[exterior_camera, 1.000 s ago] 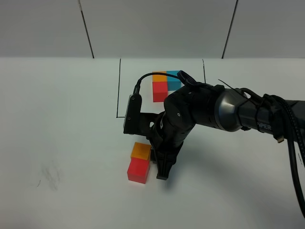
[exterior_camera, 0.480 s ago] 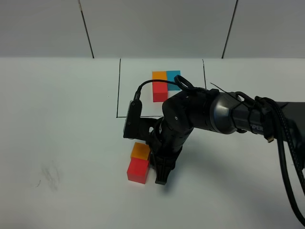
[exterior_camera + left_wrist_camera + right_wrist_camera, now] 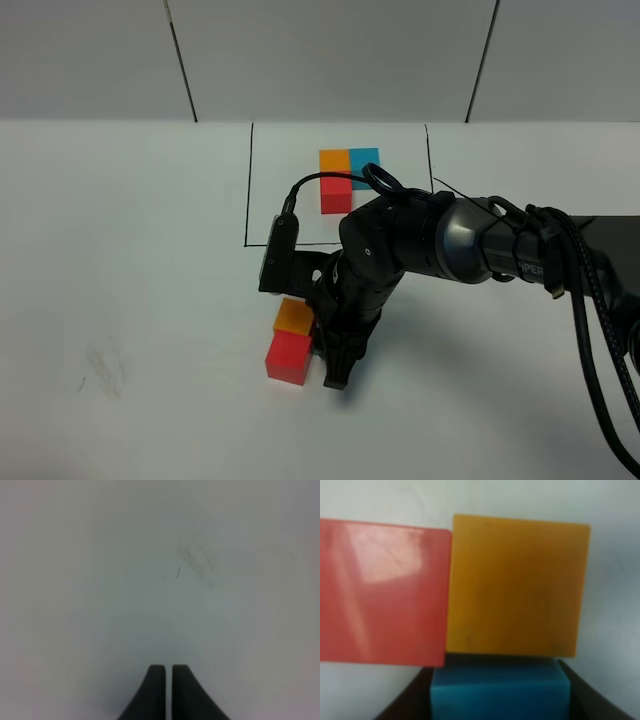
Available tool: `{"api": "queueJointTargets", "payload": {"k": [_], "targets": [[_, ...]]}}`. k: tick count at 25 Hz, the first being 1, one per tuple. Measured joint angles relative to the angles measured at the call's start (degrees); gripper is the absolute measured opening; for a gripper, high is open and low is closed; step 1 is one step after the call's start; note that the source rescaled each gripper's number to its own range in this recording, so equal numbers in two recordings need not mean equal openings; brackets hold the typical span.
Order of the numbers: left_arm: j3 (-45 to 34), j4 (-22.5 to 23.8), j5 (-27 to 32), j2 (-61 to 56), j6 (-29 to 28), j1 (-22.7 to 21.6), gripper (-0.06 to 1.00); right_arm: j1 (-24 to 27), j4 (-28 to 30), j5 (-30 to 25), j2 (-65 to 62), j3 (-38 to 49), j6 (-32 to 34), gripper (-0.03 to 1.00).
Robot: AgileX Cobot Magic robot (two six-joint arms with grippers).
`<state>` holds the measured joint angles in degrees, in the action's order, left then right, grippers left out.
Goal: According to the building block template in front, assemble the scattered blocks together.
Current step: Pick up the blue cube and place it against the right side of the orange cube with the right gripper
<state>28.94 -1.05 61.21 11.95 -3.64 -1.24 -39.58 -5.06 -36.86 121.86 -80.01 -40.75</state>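
The building block template [image 3: 340, 178] is an orange, a light blue and a red cube inside a thin black drawn frame at the back centre. Of the scattered blocks, the orange cube [image 3: 295, 316] and the red cube [image 3: 287, 357] sit side by side, touching, nearer the front. My right gripper [image 3: 330, 352] points down just right of them. In the right wrist view my right gripper [image 3: 500, 699] is shut on the light blue cube [image 3: 497, 695], pressed against the orange cube [image 3: 515, 585] beside the red cube [image 3: 380, 590]. My left gripper [image 3: 166, 690] is shut and empty over bare table.
The white table [image 3: 120, 250] has a faint smudge [image 3: 105, 365] at the front left. The right arm's black cables [image 3: 590, 330] trail off to the right. A grey wall rises behind the table.
My right arm has edged slightly left and toward the table's front, staying against the orange and red cubes. The left gripper has not moved.
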Motion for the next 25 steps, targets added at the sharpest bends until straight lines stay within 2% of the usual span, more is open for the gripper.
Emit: {"api": "queueJointTargets", "payload": {"k": [16, 25], "targets": [[0.0, 0.0, 0.0, 0.0, 0.0, 0.0, 0.01, 0.0, -0.2, 1.4, 0.6, 0.0, 0.5, 0.59], [0.0, 0.0, 0.0, 0.0, 0.0, 0.0, 0.01, 0.0, -0.2, 2.9, 0.6, 0.0, 2.8, 0.59]]}}
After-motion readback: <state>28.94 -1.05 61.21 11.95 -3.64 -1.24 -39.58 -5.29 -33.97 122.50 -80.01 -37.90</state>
